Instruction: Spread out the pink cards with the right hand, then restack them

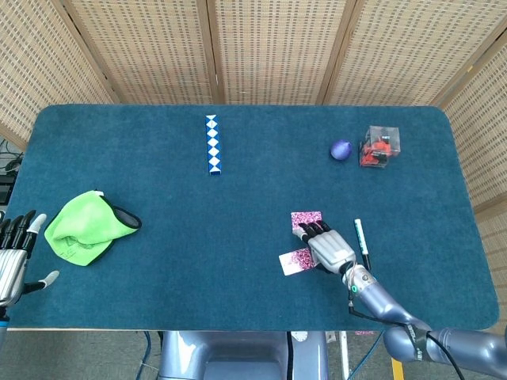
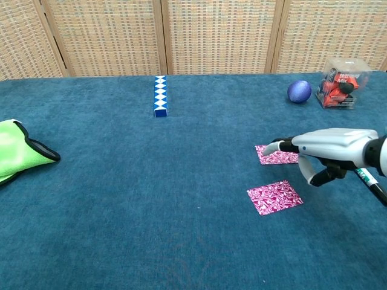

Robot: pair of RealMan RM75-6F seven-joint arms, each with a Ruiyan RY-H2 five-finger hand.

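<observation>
Two pink patterned cards lie apart on the blue table: a far card and a near card. My right hand is palm down between them. Its fingers reach out over the right part of the far card, and its thumb hangs down beside the near card. The chest view shows the hand a little above the cloth with nothing in it. My left hand is held above the table's left front edge, fingers apart and empty; only the head view shows it.
A pen lies just right of the right hand. At the back right are a purple ball and a clear box. A blue-white zigzag toy lies at the back middle, a green cloth at the left.
</observation>
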